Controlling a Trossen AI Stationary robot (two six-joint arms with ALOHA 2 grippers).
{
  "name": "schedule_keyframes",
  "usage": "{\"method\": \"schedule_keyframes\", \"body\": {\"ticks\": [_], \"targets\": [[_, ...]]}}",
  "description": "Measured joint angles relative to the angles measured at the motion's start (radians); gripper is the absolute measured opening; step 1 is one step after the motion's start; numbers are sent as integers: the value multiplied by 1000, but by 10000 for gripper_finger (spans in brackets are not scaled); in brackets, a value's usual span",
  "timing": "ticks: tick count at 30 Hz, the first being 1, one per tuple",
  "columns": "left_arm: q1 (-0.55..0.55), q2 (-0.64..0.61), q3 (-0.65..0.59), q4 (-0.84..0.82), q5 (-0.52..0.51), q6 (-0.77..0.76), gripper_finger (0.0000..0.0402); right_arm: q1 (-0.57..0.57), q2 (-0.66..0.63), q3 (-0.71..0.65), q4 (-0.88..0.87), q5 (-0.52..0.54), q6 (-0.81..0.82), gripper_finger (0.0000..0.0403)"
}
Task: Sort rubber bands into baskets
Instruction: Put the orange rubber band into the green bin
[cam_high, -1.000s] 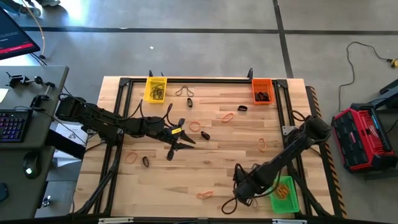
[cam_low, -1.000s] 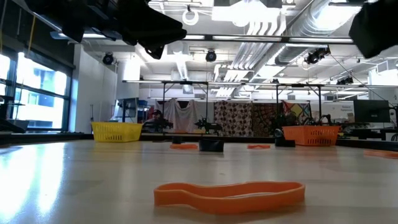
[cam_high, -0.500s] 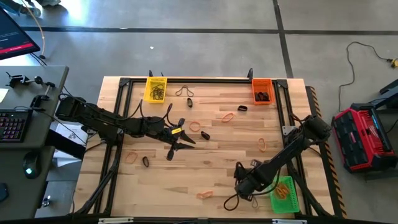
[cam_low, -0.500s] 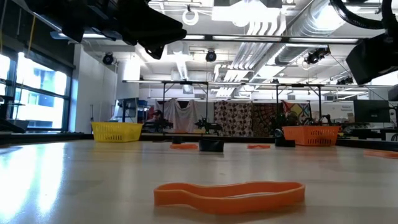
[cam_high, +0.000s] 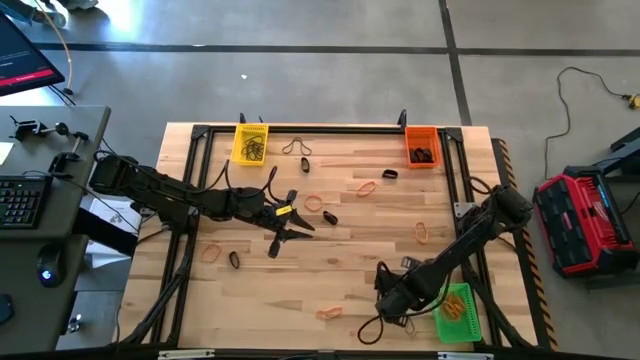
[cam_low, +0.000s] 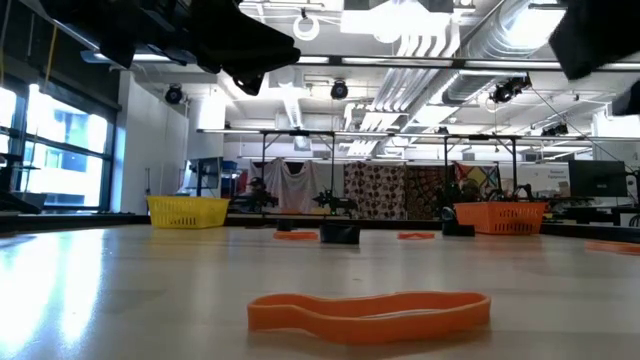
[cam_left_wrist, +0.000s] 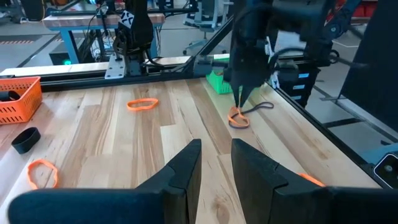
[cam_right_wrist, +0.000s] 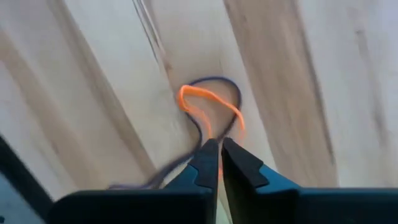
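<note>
Yellow basket (cam_high: 250, 143): far left of the table (cam_high: 340, 270), dark bands inside.
Left gripper (cam_high: 296, 231): over mid-table, fingers (cam_left_wrist: 180, 177) parted by a narrow gap, nothing between them.
Orange rubber bands: one just past the left gripper (cam_high: 314, 203), one near the front edge (cam_high: 329, 313), others scattered further right.
Right gripper (cam_right_wrist: 219, 163): low at the front right, fingers pinched together just above an orange band (cam_right_wrist: 208, 109).
Orange basket (cam_high: 422, 146): far right corner.
Green basket (cam_high: 457, 311): front right, just beside the right gripper.
</note>
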Motion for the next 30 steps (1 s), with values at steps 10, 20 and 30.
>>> {"method": "schedule_keyframes", "body": {"ticks": [10,20,30], "targets": [[0,0,0,0,0,0,80,78,-2,312,-326,-18,175,1],[0,0,0,0,1,-3,80,212,-2,433,-420,-69,572,0],[0,0,0,-1,1,-3,80,285,-2,433,-478,-27,695,0]]}}
